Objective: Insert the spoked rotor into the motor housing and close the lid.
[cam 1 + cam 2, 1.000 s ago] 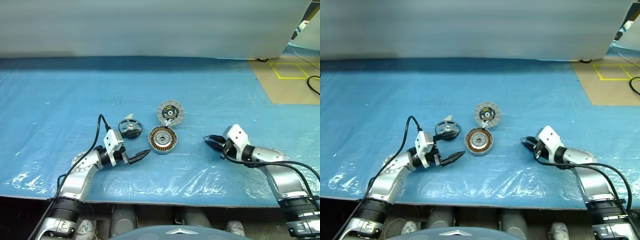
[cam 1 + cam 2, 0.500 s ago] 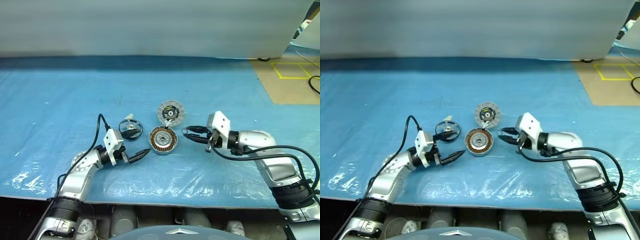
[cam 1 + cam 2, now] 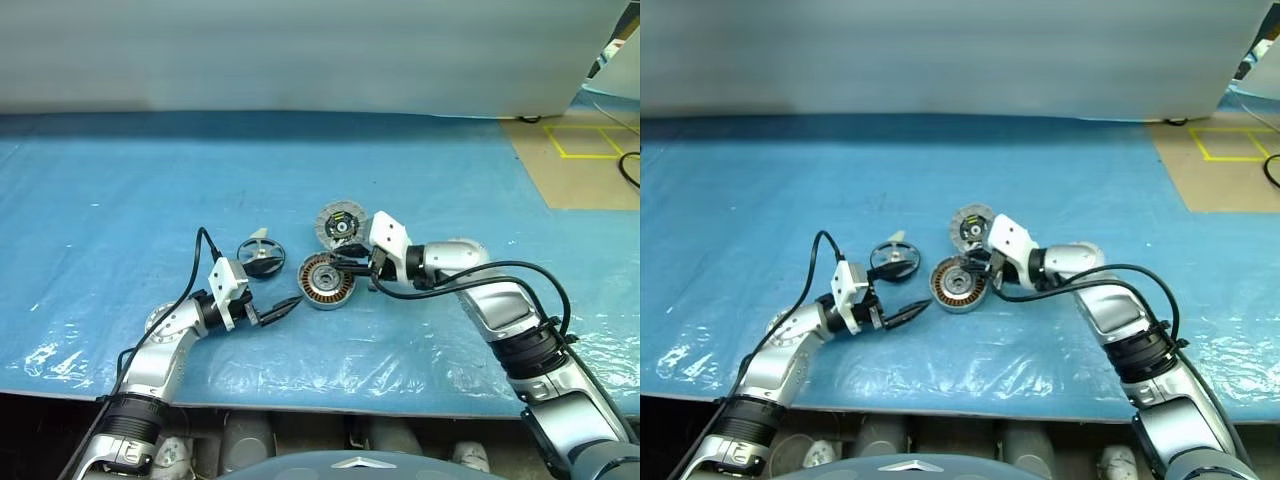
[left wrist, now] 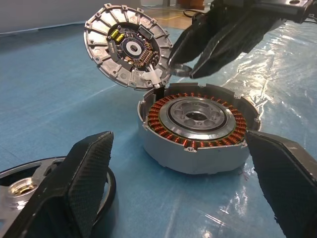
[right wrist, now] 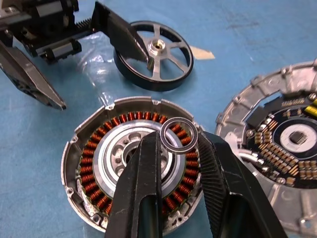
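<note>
Copper-wound motor housing [image 5: 133, 163] beneath right claw [image 5: 179, 141] pinching thin metal ring [image 5: 179, 134].

A tabletop [image 3: 120, 180] under crinkled blue plastic sheeting carries the motor housing [image 3: 327, 280]; the lid [image 3: 340, 224] tilts just behind it; the spoked rotor [image 3: 260, 254] lies beside.

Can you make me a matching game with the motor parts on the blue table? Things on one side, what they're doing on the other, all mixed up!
Things:
1. spoked rotor
2. motor housing
3. lid
4. small ring

What they're doing:
A. sits flat, copper windings facing up
B. pinched in the right gripper
C. lies alone on the blue sheet, nothing touching it
D. propped up tilted, inner face showing

Pairs: 1-C, 2-A, 3-D, 4-B
</note>
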`<state>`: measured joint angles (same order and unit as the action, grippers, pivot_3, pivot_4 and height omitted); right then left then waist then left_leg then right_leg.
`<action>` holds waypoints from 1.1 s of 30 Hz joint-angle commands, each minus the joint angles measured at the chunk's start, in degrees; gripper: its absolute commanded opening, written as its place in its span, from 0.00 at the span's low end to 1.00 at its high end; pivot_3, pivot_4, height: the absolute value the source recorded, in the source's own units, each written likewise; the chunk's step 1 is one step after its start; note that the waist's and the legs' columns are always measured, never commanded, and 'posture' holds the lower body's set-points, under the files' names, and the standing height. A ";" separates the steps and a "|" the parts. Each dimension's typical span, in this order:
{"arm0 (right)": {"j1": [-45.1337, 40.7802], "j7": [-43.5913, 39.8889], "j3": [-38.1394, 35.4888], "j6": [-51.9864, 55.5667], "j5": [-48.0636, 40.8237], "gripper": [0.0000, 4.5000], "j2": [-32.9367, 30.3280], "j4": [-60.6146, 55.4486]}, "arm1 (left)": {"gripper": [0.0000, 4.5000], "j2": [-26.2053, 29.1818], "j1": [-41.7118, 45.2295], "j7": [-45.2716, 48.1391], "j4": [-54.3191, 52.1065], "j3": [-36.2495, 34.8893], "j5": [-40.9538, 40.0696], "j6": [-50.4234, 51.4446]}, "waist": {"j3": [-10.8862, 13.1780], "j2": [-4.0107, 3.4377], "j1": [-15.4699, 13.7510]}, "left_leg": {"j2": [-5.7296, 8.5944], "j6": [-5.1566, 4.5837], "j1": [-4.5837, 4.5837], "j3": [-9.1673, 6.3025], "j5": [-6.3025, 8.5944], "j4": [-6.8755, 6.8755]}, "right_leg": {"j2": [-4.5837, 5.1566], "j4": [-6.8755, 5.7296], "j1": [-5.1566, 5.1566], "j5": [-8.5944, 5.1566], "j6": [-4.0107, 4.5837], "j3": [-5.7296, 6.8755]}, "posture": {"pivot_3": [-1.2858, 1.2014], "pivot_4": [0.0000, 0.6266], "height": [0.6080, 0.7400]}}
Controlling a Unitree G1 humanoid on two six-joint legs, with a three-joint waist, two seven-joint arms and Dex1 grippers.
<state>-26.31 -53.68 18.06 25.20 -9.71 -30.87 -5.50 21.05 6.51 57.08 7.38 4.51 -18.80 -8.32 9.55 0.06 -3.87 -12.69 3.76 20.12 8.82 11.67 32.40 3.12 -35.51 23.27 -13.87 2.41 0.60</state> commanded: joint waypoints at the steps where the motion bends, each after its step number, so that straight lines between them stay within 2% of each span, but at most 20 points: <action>1: 0.01 -0.69 0.46 -0.72 0.06 0.15 0.71 -0.95 | 1.00 0.14 -0.60 -0.37 -1.98 -0.26 0.05 -0.82 | 0.00 0.00 0.01 | 0.00 0.00 0.00 0.00 0.00 0.01 | 0.00 -0.01 0.00 0.00 0.00 0.00 | 0.52 0.24 1.00; 13: 2.07 -1.23 2.39 -0.63 1.10 0.15 1.41 -1.23 | 1.00 0.15 -0.30 -0.35 -1.99 -0.37 -0.24 -0.99 | 0.00 0.00 0.01 | -0.02 0.00 -0.03 0.00 0.00 0.12 | 0.00 -0.07 -0.01 -0.01 0.02 -0.02 | 0.52 0.24 1.00; 33: 1.82 -0.54 0.87 0.84 0.42 0.15 2.94 0.20 | 1.00 0.19 -0.50 -0.10 -3.27 -0.27 -0.67 -0.50 | 0.00 0.00 0.02 | -0.02 0.00 -0.03 0.00 0.00 0.13 | 0.00 -0.09 -0.01 -0.01 0.02 -0.02 | 0.52 0.24 1.00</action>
<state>-24.09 -54.20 20.21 26.22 -8.82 -27.90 -4.82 20.94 6.28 56.77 6.15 4.50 -18.91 -8.38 9.55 0.06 -3.85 -12.71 3.76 20.09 8.82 11.67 32.53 3.13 -35.60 23.26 -13.88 2.43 0.58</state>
